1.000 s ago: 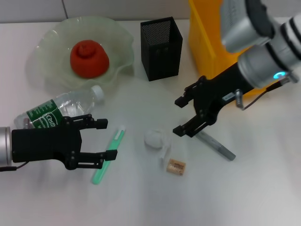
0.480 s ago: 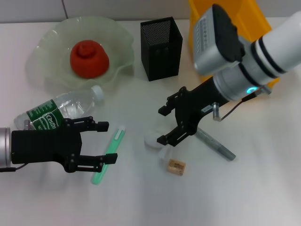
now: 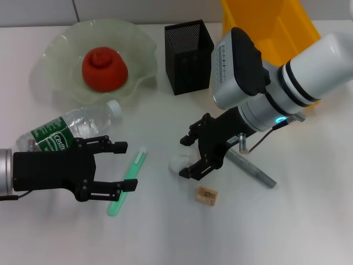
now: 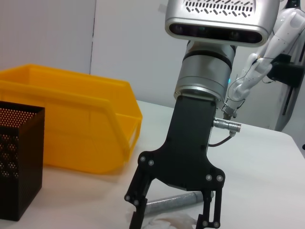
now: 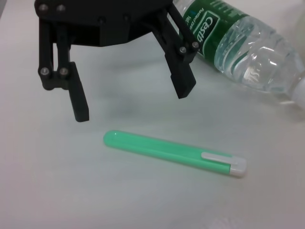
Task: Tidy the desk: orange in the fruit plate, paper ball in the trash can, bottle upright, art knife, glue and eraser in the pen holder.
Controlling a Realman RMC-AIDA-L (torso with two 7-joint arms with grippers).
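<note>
The right gripper [image 3: 190, 156] reaches down at a slant from the can [image 3: 287, 25] side, its fingers spread on either side of the paper ball [image 3: 177, 163], which lies on the desk [image 3: 287, 221] between the green glue stick [image 3: 127, 181] and the grey knife [image 3: 251, 170]. The left gripper [image 3: 118, 168] lies low and level, fingers spread, beside the lying bottle [image 3: 66, 130] with the green glue stick at its tips. The eraser [image 3: 207, 195] sits just near the ball, with bare desk beyond it.

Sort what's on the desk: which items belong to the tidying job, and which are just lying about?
Job items: orange in the fruit plate; paper ball between the right gripper fingers; trash can; lying bottle; eraser; pen holder; green glue stick; grey art knife.

Lying about: nothing else visible.
</note>
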